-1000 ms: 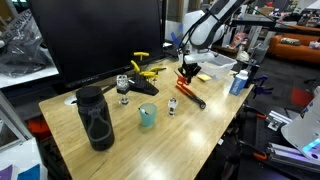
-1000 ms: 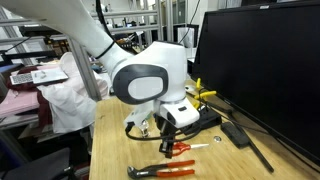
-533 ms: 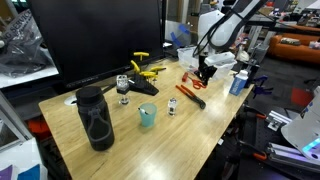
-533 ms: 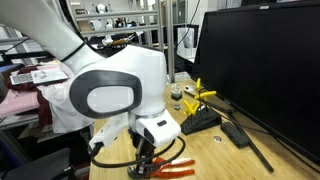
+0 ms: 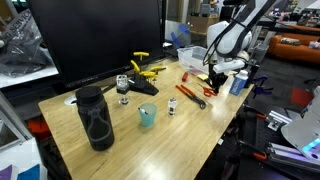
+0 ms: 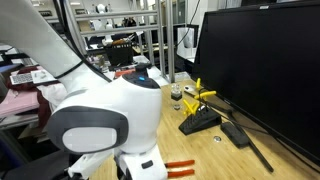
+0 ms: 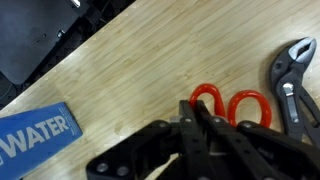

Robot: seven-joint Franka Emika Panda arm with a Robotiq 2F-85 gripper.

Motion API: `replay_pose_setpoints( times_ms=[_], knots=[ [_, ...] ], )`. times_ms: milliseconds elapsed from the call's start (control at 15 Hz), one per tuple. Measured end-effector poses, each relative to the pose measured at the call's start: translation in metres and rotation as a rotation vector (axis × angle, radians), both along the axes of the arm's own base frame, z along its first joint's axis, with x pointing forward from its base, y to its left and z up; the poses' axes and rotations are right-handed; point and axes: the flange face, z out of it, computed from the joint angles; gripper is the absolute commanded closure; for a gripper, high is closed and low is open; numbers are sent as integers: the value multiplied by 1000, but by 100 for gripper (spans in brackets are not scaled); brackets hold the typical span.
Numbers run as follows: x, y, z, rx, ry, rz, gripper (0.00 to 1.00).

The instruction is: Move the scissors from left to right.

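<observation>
My gripper [image 7: 197, 122] is shut on the scissors [image 7: 228, 103]. Their two red-orange loop handles stick out past my black fingers, and the blades are free of them. In an exterior view the gripper [image 5: 216, 77] hangs low over the table's right end with a bit of red-orange at its tip. Whether the scissors touch the wood I cannot tell. In the exterior view from the other side the white arm fills the foreground and hides both gripper and scissors.
Red-handled pliers [image 5: 190, 93] lie just left of the gripper; their dark jaws show in the wrist view [image 7: 290, 75]. A blue "WATER" bottle [image 5: 237, 83] stands near the right edge. A yellow-and-black tool [image 5: 146, 72], teal cup [image 5: 147, 115], black bottle [image 5: 95, 118] and monitor [image 5: 95, 40] stand further left.
The gripper has moved right along the table, from beside the pliers toward the right edge, with the scissors in it. The arm now fills the opposite exterior view.
</observation>
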Motion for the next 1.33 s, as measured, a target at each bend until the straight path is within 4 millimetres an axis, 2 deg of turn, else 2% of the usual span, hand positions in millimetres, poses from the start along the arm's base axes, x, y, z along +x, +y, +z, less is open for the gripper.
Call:
replay_pose_setpoints(
  times_ms=[133, 200, 267, 467, 667, 733, 867, 933, 1333],
  knots=[
    [-2, -2, -10, 9, 15, -31, 98],
    [-2, -2, -16, 13, 23, -43, 68],
    [-1, -3, -20, 15, 29, -52, 66],
    [7, -5, -27, 13, 32, -67, 46],
    [17, -5, -24, 1, 18, -85, 26],
    [21, -5, -21, -3, 9, -96, 43],
    [27, -2, -15, -2, -8, -119, 29],
    [28, -1, -13, -2, -11, -123, 26],
    [28, -1, -13, -3, -11, -127, 26]
  ],
)
